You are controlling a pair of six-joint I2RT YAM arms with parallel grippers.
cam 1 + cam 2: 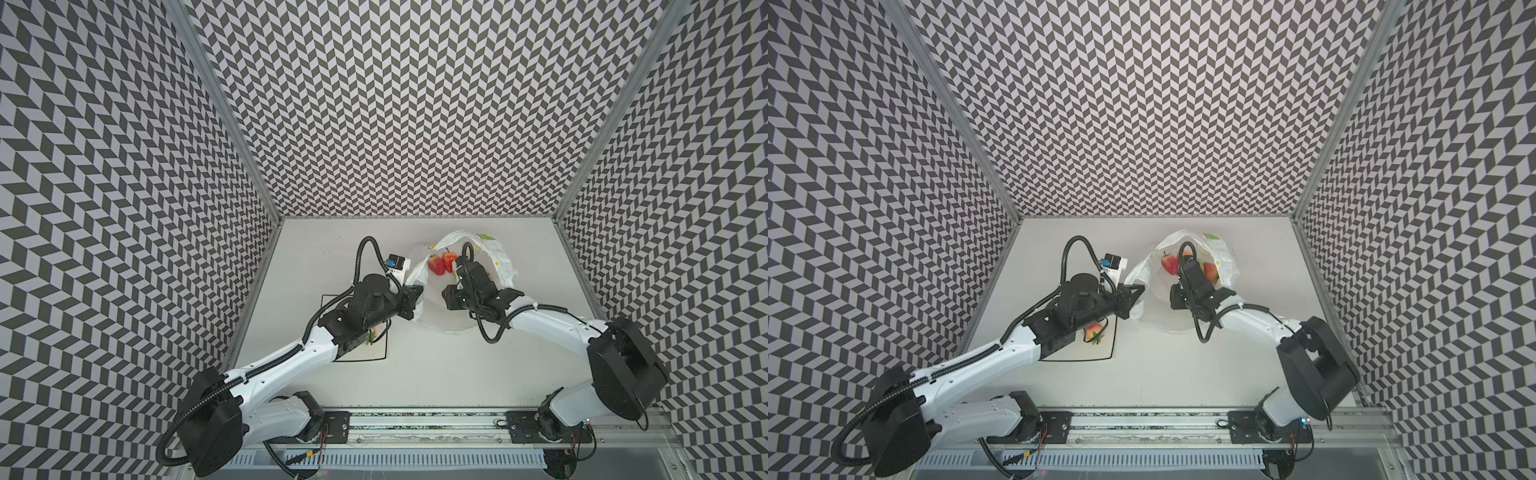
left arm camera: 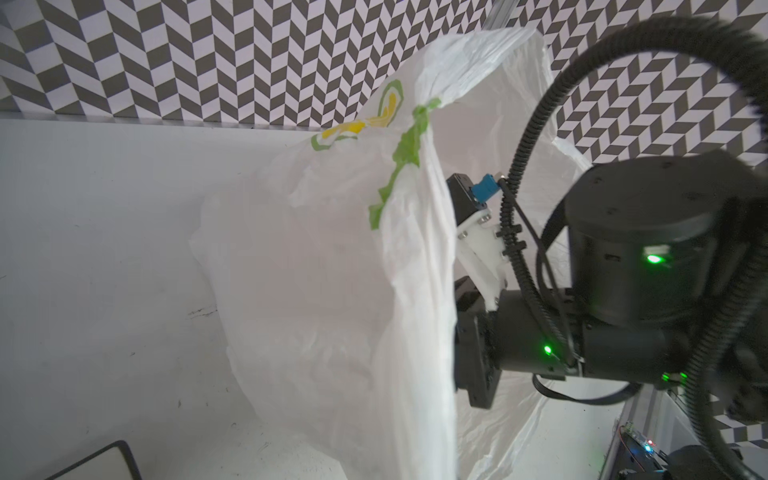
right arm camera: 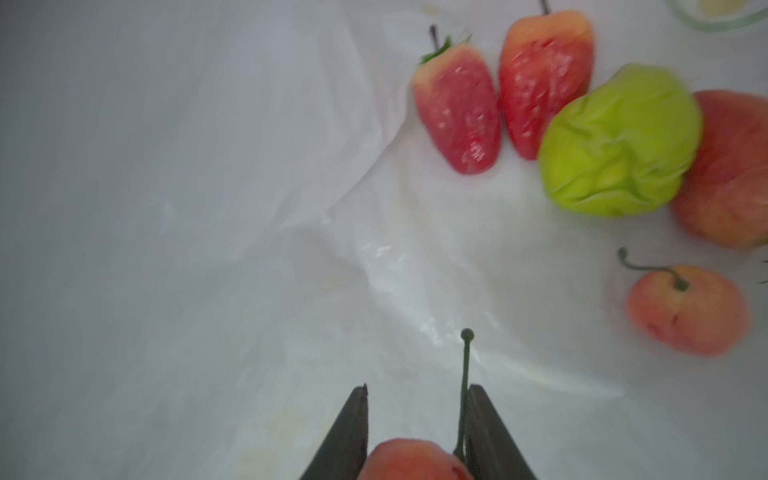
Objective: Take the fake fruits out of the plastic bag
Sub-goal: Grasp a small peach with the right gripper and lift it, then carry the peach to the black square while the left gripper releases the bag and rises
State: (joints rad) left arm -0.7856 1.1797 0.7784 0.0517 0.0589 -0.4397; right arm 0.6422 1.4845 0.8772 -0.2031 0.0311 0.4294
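White table (image 1: 419, 374), as I see it from my remote station. The plastic bag (image 1: 500, 259) lies at the far middle of the table with its mouth open toward the near side. Its thin white film is printed with yellow-green lemon slices.

The square black-rimmed plate (image 1: 1100, 353) sits at the near left, close to the bag and largely under the left arm. A lone strawberry (image 1: 1093, 331) lies on it.

The left gripper (image 1: 1137, 291) is clenched on the bag's left rim and holds that edge up; in the left wrist view the film hangs as a tall crinkled sheet. The right gripper (image 3: 419, 388) reaches into the bag's mouth. Its jaws grasp an orange-pink stemmed ball (image 3: 411, 459), whose thin green stem stands up along one finger.

Fruits lying loose on the bag's floor, beyond the right gripper:
- A red-orange fruit (image 3: 731, 166), cut off by the frame edge.
- A lumpy light-green fruit (image 3: 619, 141), touching the red-orange fruit.
- A second strawberry (image 3: 544, 83), touching the green fruit.
- A leaf-capped strawberry (image 3: 457, 112), just beside the second one.
- A loose orange-pink ball (image 3: 685, 309) with a curled stem, lying apart from the others.

In both top views I can make out only red fruits inside the bag, next to the right wrist
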